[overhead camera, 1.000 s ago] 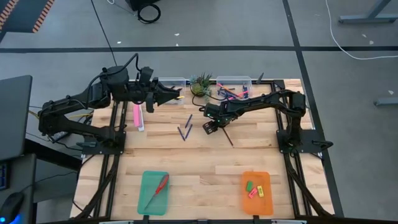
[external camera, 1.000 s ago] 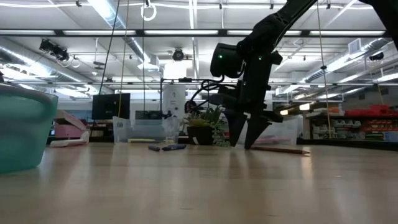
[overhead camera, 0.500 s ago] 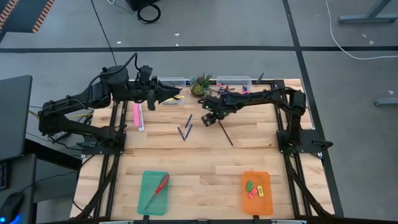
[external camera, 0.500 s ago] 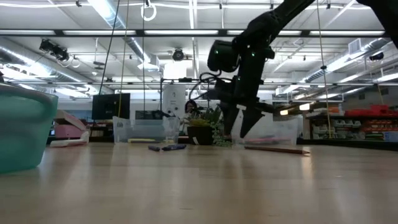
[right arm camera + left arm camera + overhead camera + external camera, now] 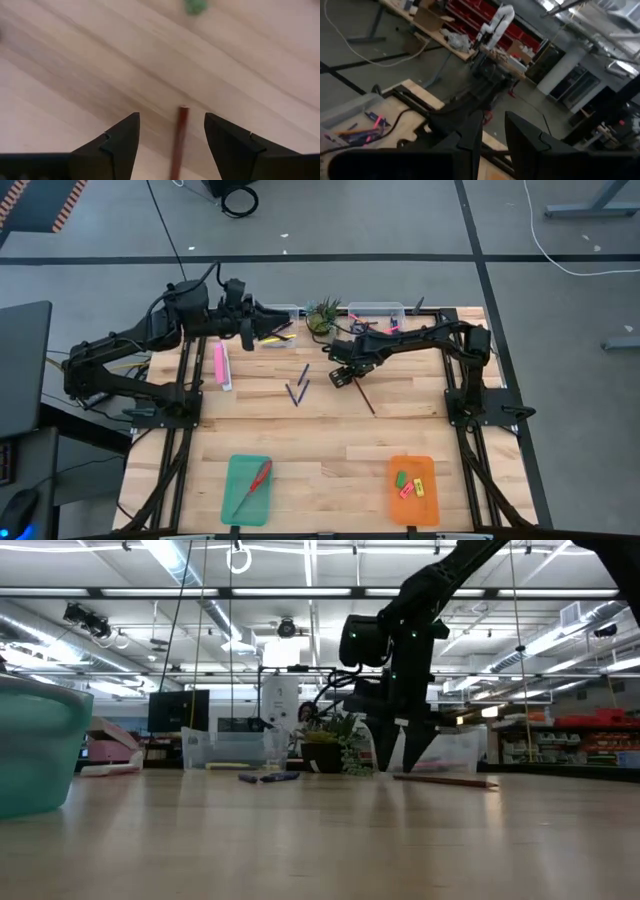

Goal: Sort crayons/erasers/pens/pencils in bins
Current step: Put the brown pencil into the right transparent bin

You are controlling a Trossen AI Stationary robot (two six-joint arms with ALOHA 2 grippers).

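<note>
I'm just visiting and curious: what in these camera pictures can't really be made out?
- Contents of the two clear bins at the back: too small from above, hazy in the low view.
- Left gripper: no sign whether it has just let anything go.
- Brown stick under the right gripper: cut off by the picture's edge.
- Erasers in the orange tray: hidden in the low view.

Loose pens (image 5: 297, 386), seemingly blue, mid-table.

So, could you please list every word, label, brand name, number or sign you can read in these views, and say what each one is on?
No text can be read in any view.
The long pink box may carry print, but it is too small to make out.
The shelves and boxes in the room behind the table are too blurred to read.
The teal tray, orange tray and clear tubs show no labels.
</note>
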